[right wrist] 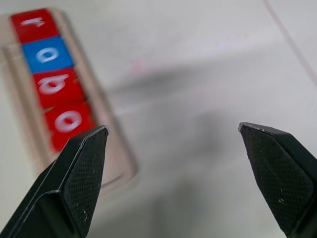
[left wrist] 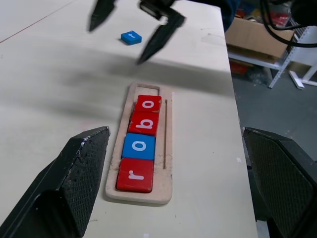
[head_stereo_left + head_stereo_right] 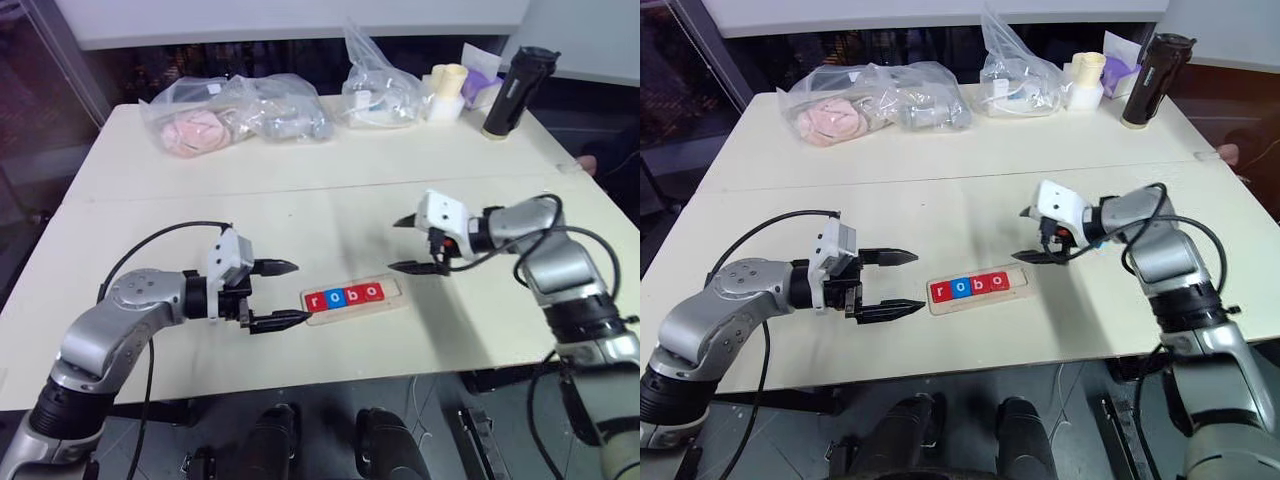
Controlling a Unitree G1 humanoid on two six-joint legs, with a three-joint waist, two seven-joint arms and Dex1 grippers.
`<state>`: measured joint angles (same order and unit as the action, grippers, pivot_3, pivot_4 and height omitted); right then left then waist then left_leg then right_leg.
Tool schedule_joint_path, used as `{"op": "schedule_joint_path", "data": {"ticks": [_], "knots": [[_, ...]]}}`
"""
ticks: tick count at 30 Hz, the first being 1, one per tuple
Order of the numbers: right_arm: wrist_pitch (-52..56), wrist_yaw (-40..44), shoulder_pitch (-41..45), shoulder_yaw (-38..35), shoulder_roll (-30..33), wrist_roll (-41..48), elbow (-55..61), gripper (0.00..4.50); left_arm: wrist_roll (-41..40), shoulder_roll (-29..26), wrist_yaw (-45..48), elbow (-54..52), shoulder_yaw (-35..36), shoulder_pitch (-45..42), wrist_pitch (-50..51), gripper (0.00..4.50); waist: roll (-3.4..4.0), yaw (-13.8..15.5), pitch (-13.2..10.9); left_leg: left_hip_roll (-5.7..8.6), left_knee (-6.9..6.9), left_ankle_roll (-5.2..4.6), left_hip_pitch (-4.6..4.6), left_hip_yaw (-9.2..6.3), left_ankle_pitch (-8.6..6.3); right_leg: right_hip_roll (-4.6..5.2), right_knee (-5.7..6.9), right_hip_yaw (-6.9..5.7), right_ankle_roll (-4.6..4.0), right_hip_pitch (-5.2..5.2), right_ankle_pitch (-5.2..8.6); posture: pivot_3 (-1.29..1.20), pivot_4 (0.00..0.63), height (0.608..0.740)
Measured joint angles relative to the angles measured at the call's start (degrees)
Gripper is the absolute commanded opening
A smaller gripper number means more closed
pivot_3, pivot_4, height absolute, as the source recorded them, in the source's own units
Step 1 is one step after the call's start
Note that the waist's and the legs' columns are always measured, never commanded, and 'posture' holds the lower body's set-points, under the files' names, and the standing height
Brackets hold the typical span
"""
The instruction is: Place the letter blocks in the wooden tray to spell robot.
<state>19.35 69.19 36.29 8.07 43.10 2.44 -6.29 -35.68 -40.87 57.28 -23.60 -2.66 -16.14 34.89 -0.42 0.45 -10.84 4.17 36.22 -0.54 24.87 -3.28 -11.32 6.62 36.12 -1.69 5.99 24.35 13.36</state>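
Wooden tray (image 3: 352, 298) near the surface's (image 3: 300, 170) front edge holds r, o, b, o; both end effectors, left (image 3: 283, 293) and right (image 3: 409, 245), gape wide and empty.

Left gripper (image 3: 283, 294) and right gripper (image 3: 407, 245) both gape wide, empty, above the table

In the long pale wooden tray (image 2: 166, 148) four small square letter blocks lie in a row, each bearing one white lowercase letter; a red block (image 2: 135, 175) at one end carries "r"; the blue block (image 2: 139, 146) next to it carries "o"; a red block (image 2: 144, 123) after that carries "b"; the last red block (image 2: 148, 103) carries "o"; together they read "robo"; a separate blue block (image 2: 131, 36) on the table shows a white mark too small to read.
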Motion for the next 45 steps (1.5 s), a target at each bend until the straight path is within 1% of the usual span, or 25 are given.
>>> {"op": "schedule_joint_path", "data": {"ticks": [2,4,7,8,10,12,14,17,20,23,26,32,39,40,42,45], "knots": [[2.2,-5.78,-0.33,-0.61,-0.7,-1.55,0.09,4.34,0.0,0.35,0.09,0.1,-0.16,-0.33,-0.01,4.5,0.01,-0.21,0.0,0.0,0.03,0.0,0.0,0.02,0.01,0.0,0.01,0.02,-0.06,0.01,-0.02,0.0,0.15,0.725],[6.16,-13.44,-0.05,-2.63,-1.75,-3.54,-0.48,4.34,0.01,0.58,0.18,0.15,-0.59,-0.65,-0.07,4.5,0.01,-0.06,0.01,-0.02,0.04,0.04,0.0,0.01,0.03,-0.01,0.01,0.02,-0.11,0.01,-0.04,0.0,0.15,0.725],[12.11,-22.27,-0.05,-5.08,-2.56,-5.68,-0.38,4.34,0.09,0.65,0.4,0.63,-0.88,-0.67,-0.17,4.5,0.01,0.23,0.01,-0.02,0.02,0.04,0.0,0.01,0.04,-0.02,0.0,0.02,-0.12,0.01,-0.04,0.0,0.15,0.725],[15.42,-25.63,-0.05,-6.36,-3.79,-6.29,0.16,4.34,0.11,0.73,0.49,0.86,-0.91,-0.71,-0.21,4.5,0.01,0.23,0.01,-0.02,0.01,0.04,0.0,0.01,0.04,-0.02,0.0,0.02,-0.12,0.01,-0.04,0.0,0.15,0.725],[23.8,-33.42,-0.18,-9.4,-7.01,-8.05,2.2,4.34,0.14,1.13,0.64,1.08,-1.1,-1.08,-0.23,4.5,0.01,0.28,0.01,-0.01,0.0,0.04,0.06,0.0,0.04,-0.02,0.01,0.02,-0.11,0.08,-0.04,0.0,0.15,0.725],[35.29,-42.77,-1.9,-14.42,-11.94,-10.5,7.81,4.34,0.16,1.24,0.97,1.09,-1.12,-1.27,-0.4,4.5,0.02,0.39,0.02,-0.01,-0.03,0.05,0.11,-0.06,0.05,-0.04,0.02,0.02,-0.11,0.12,-0.04,0.0,0.15,0.725],[40.67,-46.45,-3.34,-15.96,-14.01,-11.24,10.32,4.34,0.19,1.3,1.2,1.11,-1.14,-1.28,-0.42,4.5,0.02,0.3,0.02,0.02,-0.03,0.05,0.11,-0.03,0.05,-0.11,0.01,0.0,-0.1,0.12,-0.05,0.0,0.15,0.725],[48.35,-53.03,-5.65,-18.8,-21.1,-12.46,16.34,4.34,0.39,1.76,1.37,1.76,-1.36,-1.7,-0.5,4.5,0.04,0.02,0.04,-0.01,-0.03,0.05,0.11,-0.02,0.05,-0.15,0.04,0.0,-0.11,0.13,-0.05,0.0,0.15,0.725],[53.18,-57.58,-6.62,-19.81,-25.9,-12.59,18.22,4.34,0.72,2.2,1.65,2.4,-2.12,-2.36,-0.56,4.5,0.07,-0.06,0.04,-0.02,0.0,0.05,0.11,-0.03,0.07,-0.19,0.06,0.0,-0.11,0.13,-0.05,0.0,0.15,0.725],[55.47,-61.11,-6.34,-23.29,-29.54,-12.38,18.5,4.34,1.02,2.33,2.04,2.71,-2.58,-2.4,-0.56,4.5,0.07,-0.04,0.05,-0.02,0.01,0.04,0.11,-0.02,0.08,-0.22,0.06,-0.01,-0.11,0.12,-0.06,0.0,0.15,0.725],[55.76,-63.68,-4.54,-26.6,-31.48,-11.72,17.14,4.34,1.31,2.36,2.31,2.77,-2.62,-2.59,-0.56,4.5,0.07,-0.04,0.05,-0.01,0.02,0.04,0.1,-0.01,0.08,-0.22,0.06,-0.01,-0.09,0.11,-0.06,0.0,0.15,0.725],[54.25,-67.53,-0.98,-32.0,-32.35,-9.59,11.82,4.34,1.38,2.53,2.22,2.77,-2.61,-2.65,-0.55,4.5,0.07,-0.23,0.05,-0.01,0.0,0.03,0.09,-0.02,0.09,-0.24,0.07,-0.02,0.04,0.11,-0.14,0.0,0.15,0.725],[51.61,-69.41,0.72,-33.68,-32.35,-6.83,7.78,4.34,1.39,2.56,1.61,2.76,-2.6,-2.59,-0.53,4.5,0.07,-0.91,0.05,-0.02,0.01,0.01,0.05,-0.02,0.1,-0.25,0.07,-0.02,0.03,0.03,-0.13,0.0,0.15,0.725],[51.04,-69.52,0.86,-33.61,-32.35,-6.43,7.22,4.11,1.39,2.56,1.48,2.76,-2.6,-2.58,-0.53,4.5,0.07,-1.11,0.05,-0.02,0.01,0.01,0.03,-0.02,0.1,-0.25,0.07,-0.02,0.03,0.03,-0.13,0.0,0.15,0.725],[50.25,-69.75,1.08,-33.26,-32.46,-5.79,6.49,3.5,1.39,2.62,1.26,2.74,-2.6,-2.56,-0.53,4.5,0.07,-1.2,0.05,-0.02,0.0,0.0,0.01,-0.02,0.1,-0.25,0.07,-0.02,0.03,0.02,-0.13,0.0,0.15,0.725],[50.02,-70.05,1.41,-32.1,-32.85,-5.0,6.12,1.98,1.39,2.65,1.17,2.71,-2.6,-2.49,-0.53,4.5,0.07,-1.24,0.05,-0.04,-0.01,0.0,-0.01,-0.02,0.1,-0.27,0.08,-0.02,0.04,0.02,-0.14,0.0,0.15,0.725]]}}
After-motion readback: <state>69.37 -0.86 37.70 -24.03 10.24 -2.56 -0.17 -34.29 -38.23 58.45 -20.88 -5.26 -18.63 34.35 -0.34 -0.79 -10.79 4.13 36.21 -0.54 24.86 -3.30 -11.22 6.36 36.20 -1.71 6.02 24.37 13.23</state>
